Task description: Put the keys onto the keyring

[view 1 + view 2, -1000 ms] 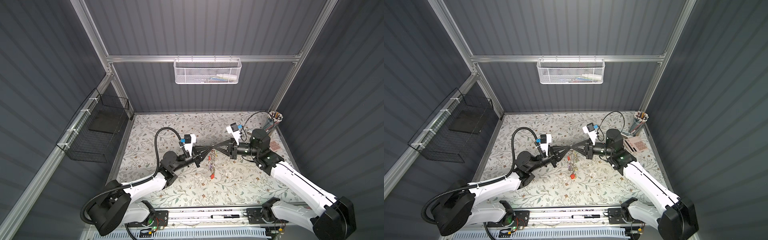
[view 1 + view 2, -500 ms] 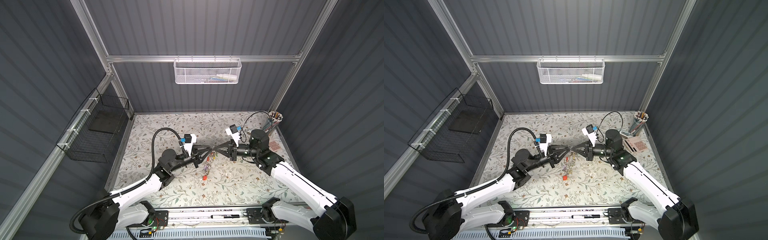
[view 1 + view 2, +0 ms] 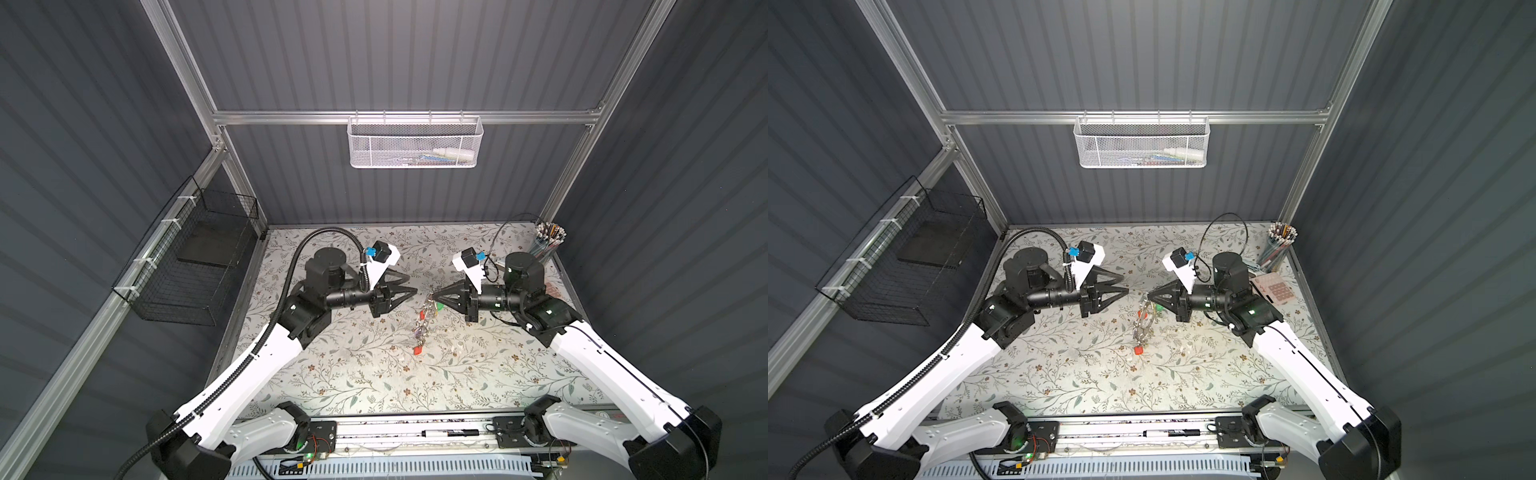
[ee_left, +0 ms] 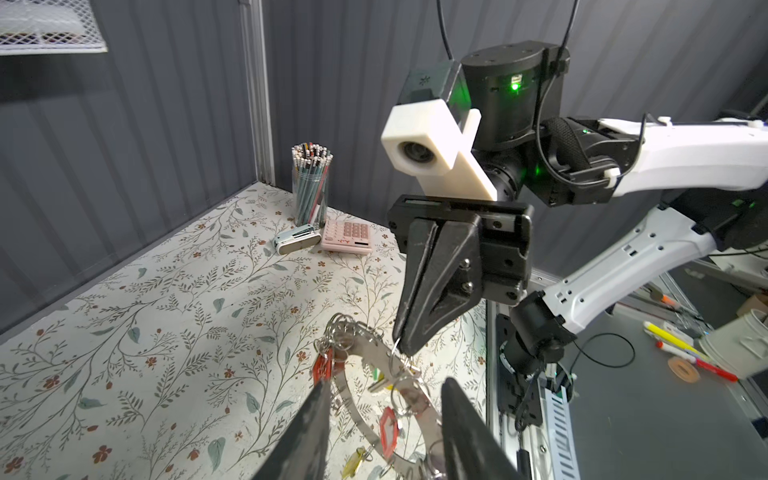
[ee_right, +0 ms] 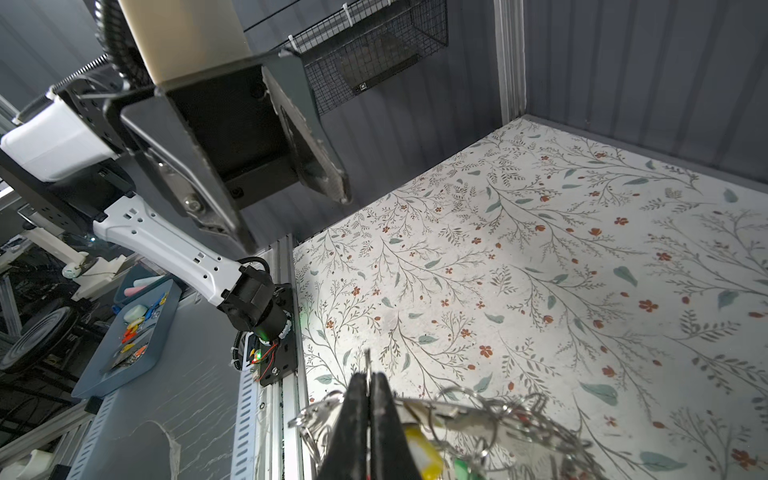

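The keyring hangs near the middle of the frame in both top views, over the flowered table. It is a wide, flat hoop of grey metal with a shiny band. Many small silver split rings are strung on it and bunch into a tangle. The left wrist view shows the keyring most clearly, as a broad curved strip with rings crowded along its edge. In the right wrist view the keyring is only a blurred mass of wire loops.

The keys dangle from those rings on coloured tags. A green tag sits near the upper end. A yellow tag hangs lower down, and a red tag is the lowest point of the bunch. Whether that tag touches the table cannot be told.

The right claw reaches in from the right of the frame with its jaws pressed together. It pinches the keyring at its upper end, and a thin sliver of metal shows between the tips in its own wrist view.

The left claw is left of centre, with its jaws apart and nothing in them. Its tips point at the keyring, and the top views show a gap between them. In the left wrist view its fingers stand on either side of the band.

A pencil cup and a pink calculator sit at the upper right of the table.
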